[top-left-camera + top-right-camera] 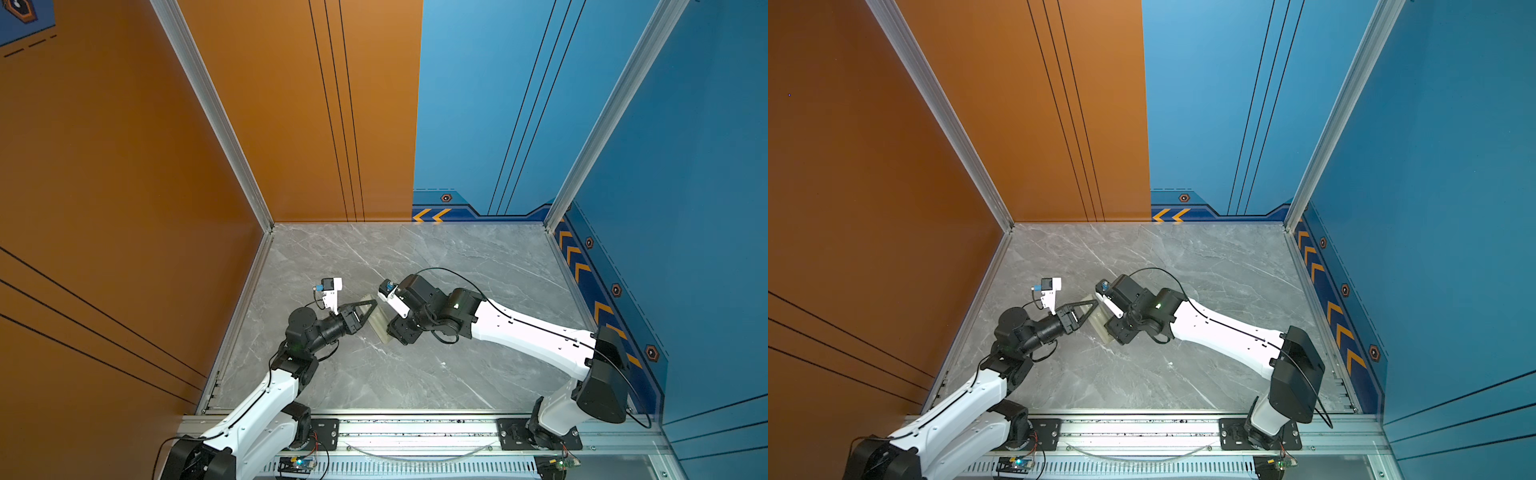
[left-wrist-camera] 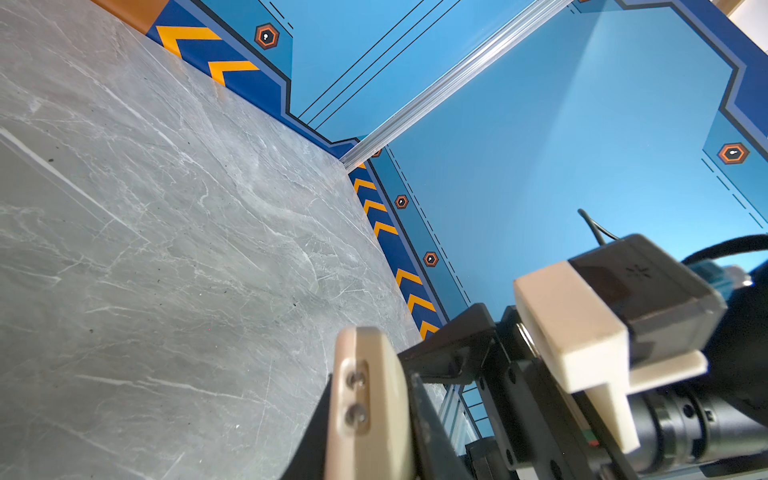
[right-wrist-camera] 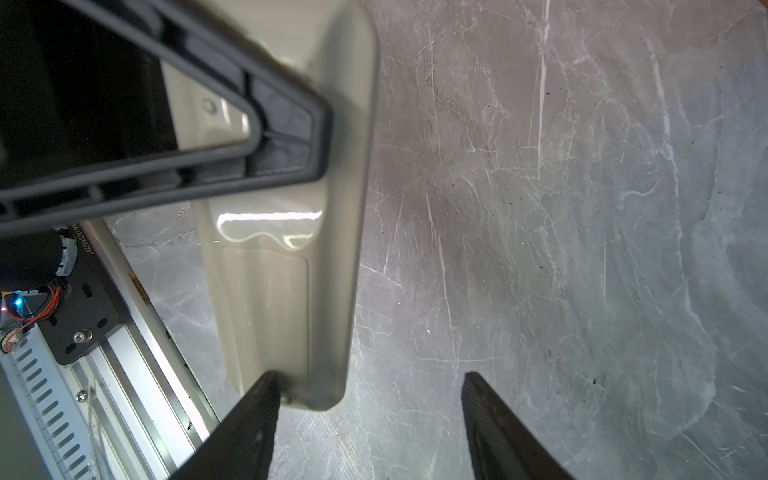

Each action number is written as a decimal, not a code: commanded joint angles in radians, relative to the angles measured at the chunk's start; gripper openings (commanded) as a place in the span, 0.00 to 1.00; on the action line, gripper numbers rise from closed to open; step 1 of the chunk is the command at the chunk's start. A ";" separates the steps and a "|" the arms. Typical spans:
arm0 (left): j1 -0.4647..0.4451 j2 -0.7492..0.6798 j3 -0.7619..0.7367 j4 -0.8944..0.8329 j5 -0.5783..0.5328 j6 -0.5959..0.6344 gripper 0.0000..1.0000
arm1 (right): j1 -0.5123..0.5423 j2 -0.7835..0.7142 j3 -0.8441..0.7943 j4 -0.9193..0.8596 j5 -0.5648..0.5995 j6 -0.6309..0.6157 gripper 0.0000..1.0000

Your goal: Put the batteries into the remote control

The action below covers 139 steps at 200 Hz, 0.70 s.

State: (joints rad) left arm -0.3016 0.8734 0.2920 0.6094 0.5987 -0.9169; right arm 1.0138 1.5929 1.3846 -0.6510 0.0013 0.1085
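table (image 1: 415,374): lying grey and marbled under both arms.
remote control (image 1: 379,326): hanging tilted over the table near the middle, showing its plain back.
left claw (image 1: 371,306): squeezing tight on the remote control near one end.
right claw (image 3: 370,376): standing wide apart at the other end, one finger (image 3: 253,411) touching the remote control.

remote control (image 1: 381,330), gripped by left pincer (image 1: 372,306)

No text can be read; a printed code on the black plate (image 3: 83,316) is too blurred.
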 commanded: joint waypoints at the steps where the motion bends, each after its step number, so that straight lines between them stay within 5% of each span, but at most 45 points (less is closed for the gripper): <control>1: 0.012 -0.035 0.020 -0.041 -0.034 0.020 0.00 | 0.003 -0.045 0.017 -0.006 0.017 0.017 0.70; 139: 0.020 -0.088 0.058 -0.220 -0.145 0.019 0.00 | 0.039 -0.063 -0.093 0.186 -0.068 0.143 0.85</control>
State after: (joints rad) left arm -0.2932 0.8036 0.3061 0.4156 0.4793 -0.9035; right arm 1.0462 1.5024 1.3113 -0.5339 -0.0372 0.2131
